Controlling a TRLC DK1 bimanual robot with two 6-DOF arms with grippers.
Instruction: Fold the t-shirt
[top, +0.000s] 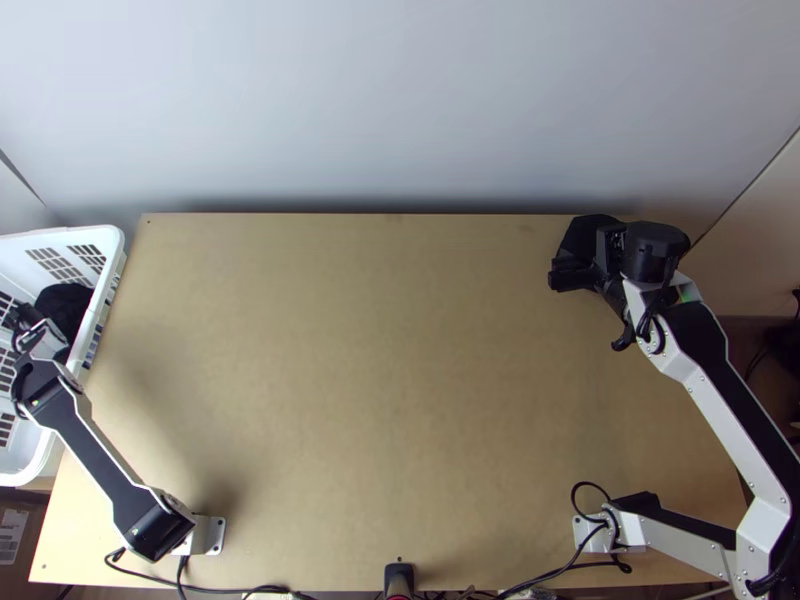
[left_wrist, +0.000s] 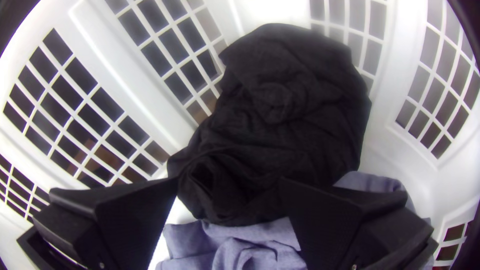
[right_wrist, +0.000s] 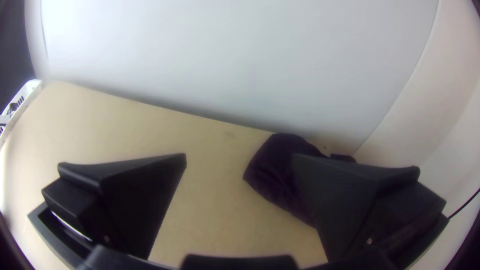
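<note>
T-shirt (left_wrist: 285, 115), as I judge it, is the black cloth lying bunched in the basket (top: 60, 237) at the left edge of the top view. In the left wrist view it rests upon blue cloth (left_wrist: 240, 245), and its folds cannot be told apart. The left gripper (left_wrist: 229, 180) is placed above it with the fingers wide apart; nothing is pinched, and whether they touch the cloth I cannot tell. This placing seems meant for taking the T-shirt out, so the next move would be to lower, close and lift. The blue cloth lies near the fingertips and could be caught too.

At the upper right of the top view, the right gripper (right_wrist: 239, 157) is also spread, with no cloth gripped. One of its fingers partly hides a dark bundle (right_wrist: 275, 170), which lies compact near the far corner of the table (top: 380, 380). Perhaps it is a finished piece, put there to leave working room.

About edges: the basket's rim stands beside the left table edge, and the T-shirt must pass over it without snagging. The broad middle of the table gives good room for spreading. Behind the far edge rises the wall (top: 400, 100), so the right gripper should go away from the corner carefully, not dragging the bundle. Folding is not begun.
</note>
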